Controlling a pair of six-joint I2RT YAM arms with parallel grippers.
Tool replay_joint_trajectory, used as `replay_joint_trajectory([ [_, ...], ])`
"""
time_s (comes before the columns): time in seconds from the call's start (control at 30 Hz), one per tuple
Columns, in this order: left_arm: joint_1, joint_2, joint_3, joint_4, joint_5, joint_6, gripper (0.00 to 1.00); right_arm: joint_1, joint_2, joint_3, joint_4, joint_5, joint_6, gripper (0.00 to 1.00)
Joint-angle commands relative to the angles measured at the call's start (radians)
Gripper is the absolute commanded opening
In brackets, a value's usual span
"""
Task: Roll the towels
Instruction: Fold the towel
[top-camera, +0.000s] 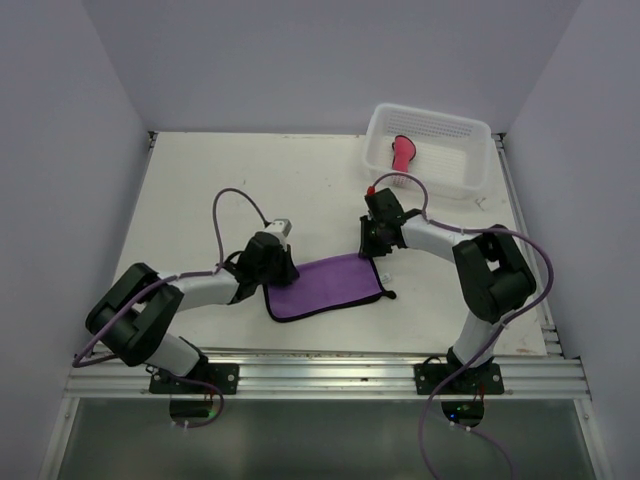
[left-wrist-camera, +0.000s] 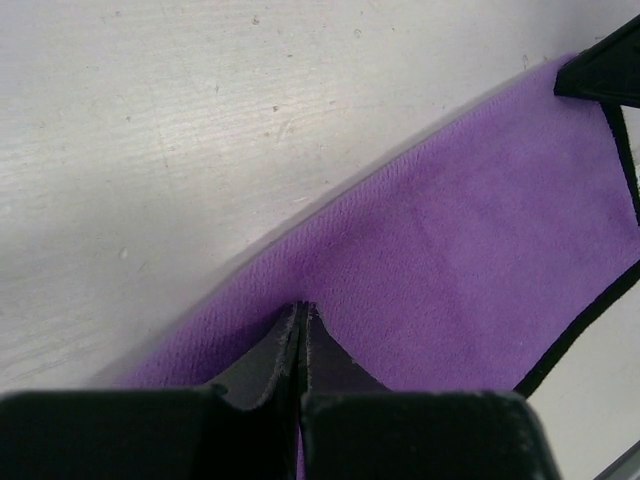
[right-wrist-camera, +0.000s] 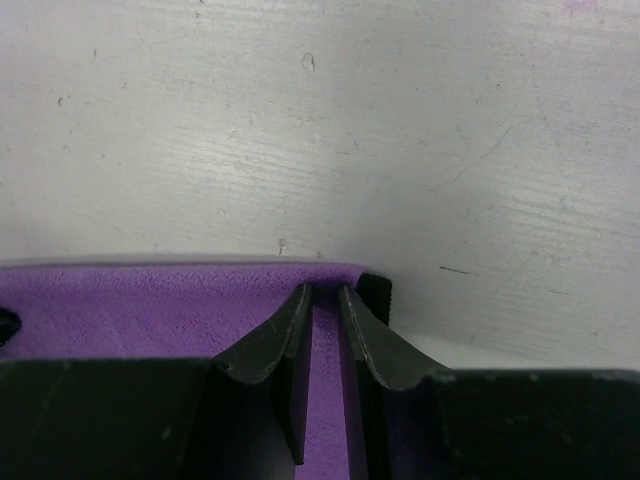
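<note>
A purple towel (top-camera: 325, 285) with black edging lies flat on the table between the two arms. My left gripper (top-camera: 275, 262) is shut, its tips (left-wrist-camera: 302, 308) pressed together and resting on the purple towel (left-wrist-camera: 480, 220) just inside its far left edge. At the towel's far right corner my right gripper (top-camera: 372, 248) points down; in the right wrist view its jaws (right-wrist-camera: 322, 292) stand a little apart over the purple towel (right-wrist-camera: 150, 300), next to a black corner tab (right-wrist-camera: 375, 290). A pink-red towel (top-camera: 402, 152) lies rolled in the basket.
A white perforated basket (top-camera: 470, 125) stands at the back right of the white table (top-camera: 220, 190). Grey walls close in the left, right and back. Cables loop above both arms.
</note>
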Motion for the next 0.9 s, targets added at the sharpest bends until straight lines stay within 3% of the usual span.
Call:
replay_joint_trajectory([
  [0.0, 0.0, -0.054, 0.018, -0.067, -0.035, 0.023, 0.0, -0.002, 0.014, -0.006, 0.012, 0.021, -0.012, 0.2],
  [0.5, 0.013, -0.188, -0.05, -0.175, -0.148, 0.014, 0.0, 0.0, 0.021, -0.002, 0.003, 0.038, -0.023, 0.2],
  [0.87, 0.035, -0.226, -0.077, -0.277, -0.317, -0.07, 0.0, 0.0, 0.017, -0.014, 0.003, 0.041, -0.031, 0.2],
])
